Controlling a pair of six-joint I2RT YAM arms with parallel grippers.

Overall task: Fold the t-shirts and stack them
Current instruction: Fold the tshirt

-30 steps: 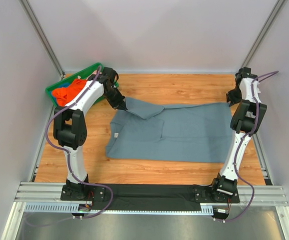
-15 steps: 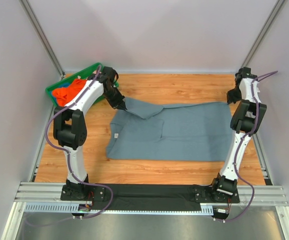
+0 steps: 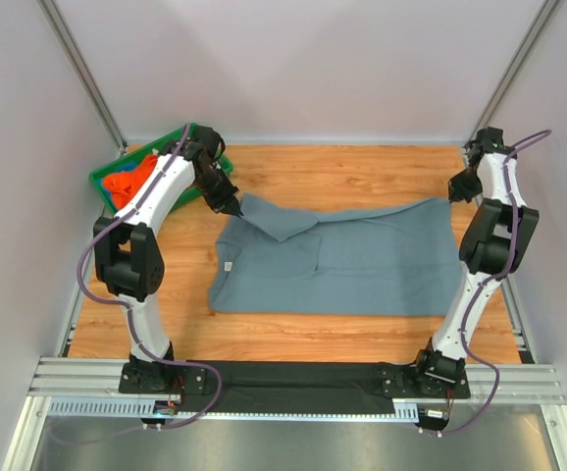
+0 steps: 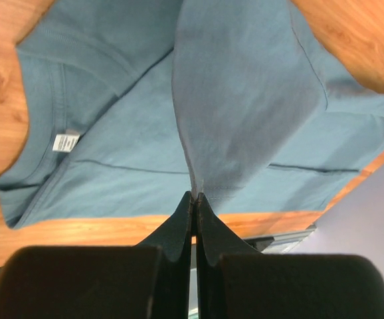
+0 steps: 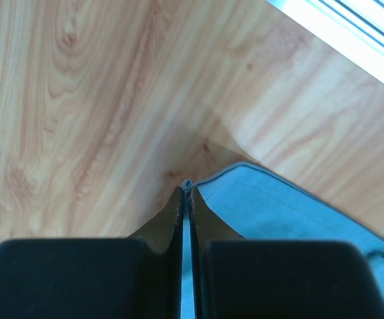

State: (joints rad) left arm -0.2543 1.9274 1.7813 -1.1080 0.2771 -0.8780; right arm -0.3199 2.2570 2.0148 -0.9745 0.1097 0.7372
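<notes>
A slate grey-blue t-shirt (image 3: 342, 260) lies spread across the wooden table, its white neck label (image 4: 66, 141) showing at the collar. My left gripper (image 3: 235, 208) is shut on the shirt's far left sleeve (image 4: 245, 93), which hangs lifted from the pinch. At the far right, my right gripper (image 3: 452, 196) is shut on the shirt's hem corner (image 5: 245, 179) and holds it just off the wood. Orange t-shirts (image 3: 131, 180) lie bunched in the bin at the back left.
The green plastic bin (image 3: 107, 175) stands at the table's back left corner, close to the left arm. Bare wood (image 3: 352, 172) runs along the back. White walls close in both sides, and a metal rail (image 3: 293, 378) crosses the near edge.
The right gripper has shut on the hem corner and lifted it towards the back. The left gripper has drawn the sleeve a little up and to the left.
</notes>
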